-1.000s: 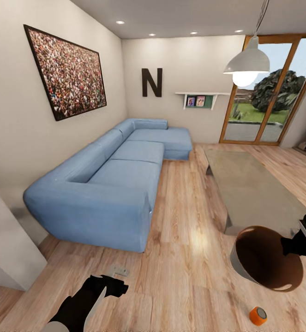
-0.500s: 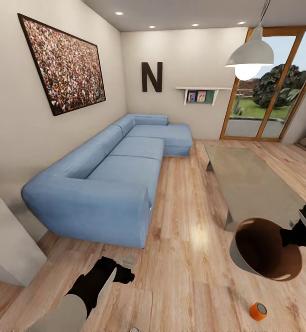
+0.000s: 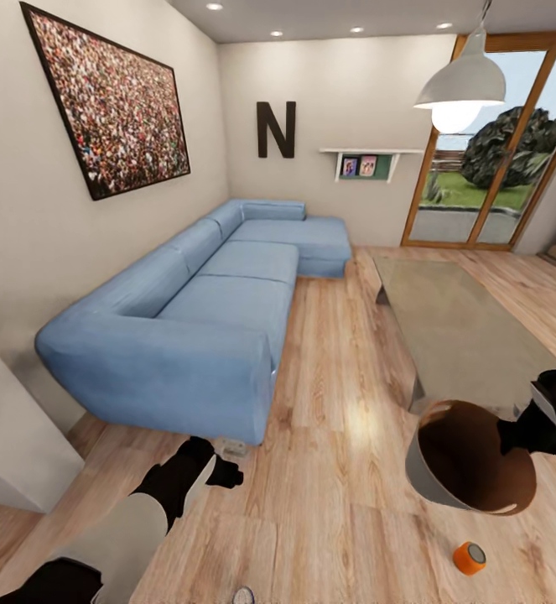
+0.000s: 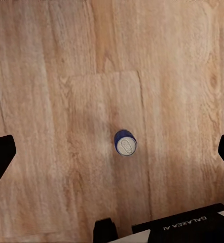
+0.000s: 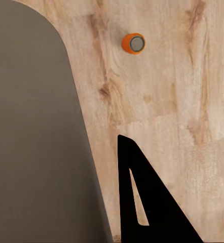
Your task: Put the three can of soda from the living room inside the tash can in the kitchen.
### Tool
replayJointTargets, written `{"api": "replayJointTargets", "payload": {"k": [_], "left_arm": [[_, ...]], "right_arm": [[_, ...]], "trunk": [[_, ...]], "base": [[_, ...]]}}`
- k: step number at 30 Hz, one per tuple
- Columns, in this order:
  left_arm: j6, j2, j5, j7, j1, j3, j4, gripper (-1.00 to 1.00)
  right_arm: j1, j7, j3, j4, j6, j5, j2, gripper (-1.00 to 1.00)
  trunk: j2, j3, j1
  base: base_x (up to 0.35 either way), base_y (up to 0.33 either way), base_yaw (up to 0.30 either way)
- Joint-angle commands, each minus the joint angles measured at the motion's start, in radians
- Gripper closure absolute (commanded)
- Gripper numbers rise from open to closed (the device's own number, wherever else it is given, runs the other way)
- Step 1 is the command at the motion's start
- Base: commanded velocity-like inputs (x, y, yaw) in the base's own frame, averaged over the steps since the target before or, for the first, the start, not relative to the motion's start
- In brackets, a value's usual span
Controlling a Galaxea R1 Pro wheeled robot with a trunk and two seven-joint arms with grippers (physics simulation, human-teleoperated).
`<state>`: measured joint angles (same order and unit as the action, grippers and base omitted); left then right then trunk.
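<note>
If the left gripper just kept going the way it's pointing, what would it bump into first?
Probably the small can standing upright on the wood floor, centred between the open left gripper fingers in its wrist view. Nothing else appears in between, though depth is unclear.

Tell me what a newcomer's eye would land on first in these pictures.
The long blue sofa along the left wall stands out most, under a big crowd picture. Low at the right, the right claw holds a grey bin with a glossy brown inside above the wood floor, and an orange soda can stands just in front of it.
</note>
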<state>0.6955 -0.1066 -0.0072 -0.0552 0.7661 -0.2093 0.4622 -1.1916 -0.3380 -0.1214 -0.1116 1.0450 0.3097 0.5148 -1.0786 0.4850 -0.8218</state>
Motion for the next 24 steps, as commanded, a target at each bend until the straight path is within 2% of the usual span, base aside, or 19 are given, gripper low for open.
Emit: {"api": "replayJointTargets", "payload": {"k": [1, 4, 10, 20, 24], "left_arm": [[-0.001, 0.000, 0.000, 0.000, 0.000, 0.000, 0.000, -1.00], [-0.002, -0.006, 0.001, 0.000, 0.001, 0.001, -0.003, -1.00], [-0.002, -0.013, -0.003, 0.000, 0.001, 0.001, -0.010, -1.00], [-0.002, -0.023, -0.006, 0.003, 0.001, 0.001, -0.011, -1.00], [-0.002, -0.024, -0.007, 0.013, 0.001, 0.001, -0.011, -1.00]], "right_arm": [[-0.012, -0.001, -0.017, 0.017, 0.002, -0.023, 0.000, 1.00], [-0.052, -0.001, -0.017, 0.075, 0.002, -0.023, 0.000, 1.00], [-0.074, -0.001, -0.015, 0.093, 0.002, -0.023, 0.001, 1.00], [-0.086, 0.000, -0.014, 0.097, 0.002, -0.021, 0.000, 1.00], [-0.086, 0.000, 0.010, 0.099, 0.002, -0.021, 0.002, 1.00]], "trunk": [[-0.007, 0.005, -0.004], [-0.028, 0.019, -0.015], [-0.070, 0.047, -0.038], [-0.140, 0.093, -0.077], [-0.168, 0.112, -0.092]], "base": [[0.000, 0.000, 0.000], [0.000, 0.000, 0.000], [0.000, 0.000, 0.000], [0.000, 0.000, 0.000], [0.000, 0.000, 0.000]]}}
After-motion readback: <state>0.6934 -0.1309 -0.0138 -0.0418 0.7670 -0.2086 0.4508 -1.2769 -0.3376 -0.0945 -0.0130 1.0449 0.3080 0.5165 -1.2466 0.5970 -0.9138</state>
